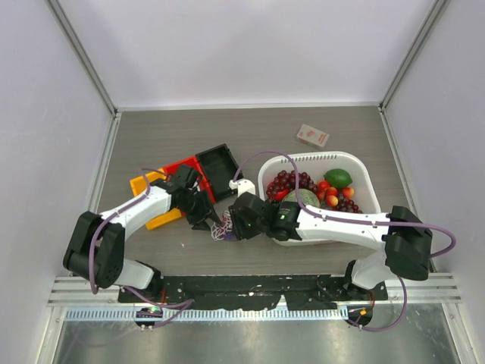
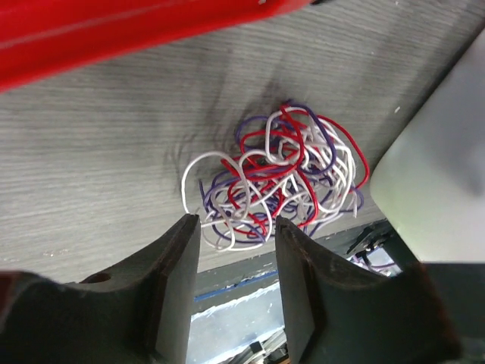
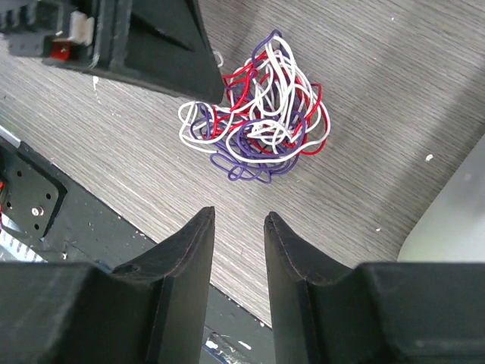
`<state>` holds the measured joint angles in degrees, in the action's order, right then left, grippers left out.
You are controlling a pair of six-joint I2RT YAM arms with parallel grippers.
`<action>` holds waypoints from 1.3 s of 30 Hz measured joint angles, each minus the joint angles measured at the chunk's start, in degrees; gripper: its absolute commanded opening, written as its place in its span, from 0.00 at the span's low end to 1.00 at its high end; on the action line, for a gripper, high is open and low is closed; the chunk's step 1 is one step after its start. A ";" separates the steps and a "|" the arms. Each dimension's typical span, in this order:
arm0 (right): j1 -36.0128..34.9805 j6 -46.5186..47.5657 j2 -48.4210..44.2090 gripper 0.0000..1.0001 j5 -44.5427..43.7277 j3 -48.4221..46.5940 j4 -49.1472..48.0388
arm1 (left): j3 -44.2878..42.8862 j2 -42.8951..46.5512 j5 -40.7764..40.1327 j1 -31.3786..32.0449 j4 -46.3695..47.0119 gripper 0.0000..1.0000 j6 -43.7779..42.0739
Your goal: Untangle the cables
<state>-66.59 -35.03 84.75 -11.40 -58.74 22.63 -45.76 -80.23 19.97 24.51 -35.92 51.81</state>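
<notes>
The cables [image 1: 222, 230] lie as one small tangle of white, red and purple cords on the grey table, between my two grippers. In the left wrist view the cables [image 2: 276, 178] sit just past the fingertips of my left gripper [image 2: 237, 227], which is open with nothing between its fingers. In the right wrist view the cables [image 3: 258, 121] lie a short way beyond my right gripper [image 3: 239, 220], whose jaws stand narrowly apart and empty. From above, the left gripper [image 1: 206, 220] is at the tangle's left and the right gripper [image 1: 236, 226] at its right.
A white basket [image 1: 364, 171] full of fruit stands right of the tangle, its wall [image 2: 432, 174] close by. Red, orange and black trays [image 1: 216, 171] lie behind the left arm. A small red-and-white box [image 1: 311, 136] sits at the back. The black rail [image 3: 30, 197] runs along the near edge.
</notes>
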 measured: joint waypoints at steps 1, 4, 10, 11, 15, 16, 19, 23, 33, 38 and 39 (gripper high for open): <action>0.00 0.55 -0.44 0.37 0.13 0.66 -0.70 | 0.04 -0.68 -0.07 0.00 0.59 0.43 0.42; 0.00 1.90 -2.40 0.37 0.28 2.21 -2.12 | 0.04 -2.80 -0.55 0.00 1.84 0.40 1.33; 0.00 4.20 -4.90 0.37 1.49 2.29 -4.00 | -0.22 -3.74 -3.13 0.11 1.49 0.34 1.77; 0.00 4.63 -4.90 0.37 1.84 2.29 -4.24 | -0.37 -3.96 -3.67 0.11 1.40 0.33 1.73; 0.00 5.57 -5.51 0.38 2.45 3.19 -4.66 | -0.52 -5.07 -5.05 0.37 1.42 0.21 1.79; 0.00 5.88 -5.73 0.41 2.49 3.43 -4.57 | -0.52 -5.40 -5.25 0.50 1.44 0.16 1.86; 0.02 7.13 -5.88 0.47 2.54 3.45 -4.66 | -0.55 -6.27 -5.66 1.33 1.38 0.00 2.10; 0.87 9.42 -3.72 0.54 4.09 2.05 -4.11 | -0.98 -5.22 -6.60 2.14 0.39 0.00 2.56; 5.25 12.31 4.44 0.79 9.66 -2.01 -5.81 | -1.05 17.97 -7.15 2.27 -2.19 0.00 9.22; 8.24 12.44 6.29 0.79 13.64 -2.82 -9.66 | -1.11 22.77 -5.49 2.29 -3.63 0.00 12.09; 8.35 12.44 6.75 0.79 14.60 -2.93 -10.86 | -1.40 23.21 -5.31 2.29 -4.55 0.00 12.41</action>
<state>-58.24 -22.59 91.50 3.20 -61.67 11.77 -47.16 -57.01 14.66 26.81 -40.47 64.23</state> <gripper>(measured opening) 0.789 0.013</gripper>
